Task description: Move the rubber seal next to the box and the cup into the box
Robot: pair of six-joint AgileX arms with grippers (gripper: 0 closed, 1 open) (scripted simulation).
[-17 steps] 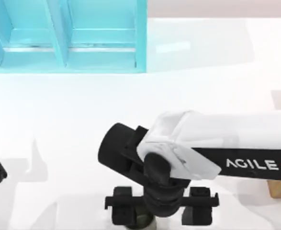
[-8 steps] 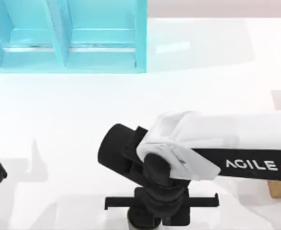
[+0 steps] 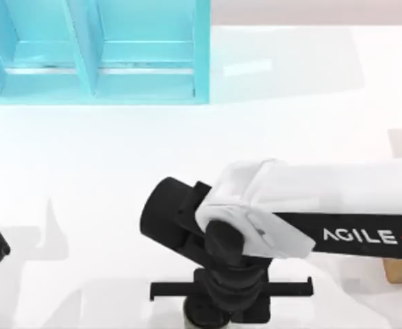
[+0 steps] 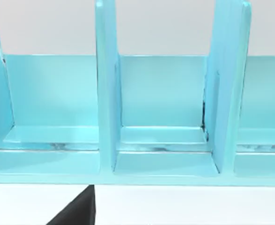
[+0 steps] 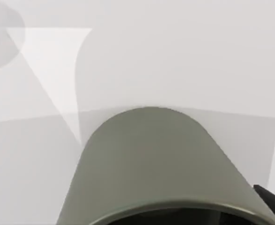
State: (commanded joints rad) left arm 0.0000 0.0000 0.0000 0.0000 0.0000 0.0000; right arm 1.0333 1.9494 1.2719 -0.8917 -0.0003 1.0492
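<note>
Round olive-grey cup (image 5: pixel 149 164), right gripper (image 3: pixel 218 312) clamped

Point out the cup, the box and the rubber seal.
cup (image 5: pixel 146 159): right wrist view, outer wall.
box (image 3: pixel 202 51): top view, right wall.
rubber seal (image 3: pixel 400 270): top view, visible corner below the right arm.

Before me lies a white desk (image 3: pixel 290 103) — glossy, catching pale reflections and soft grey shadows — stretching to every edge I can see.

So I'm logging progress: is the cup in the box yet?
Out. The cup sits at the right gripper near the table's front edge, far from the blue box, whose visible compartments are bare.
</note>
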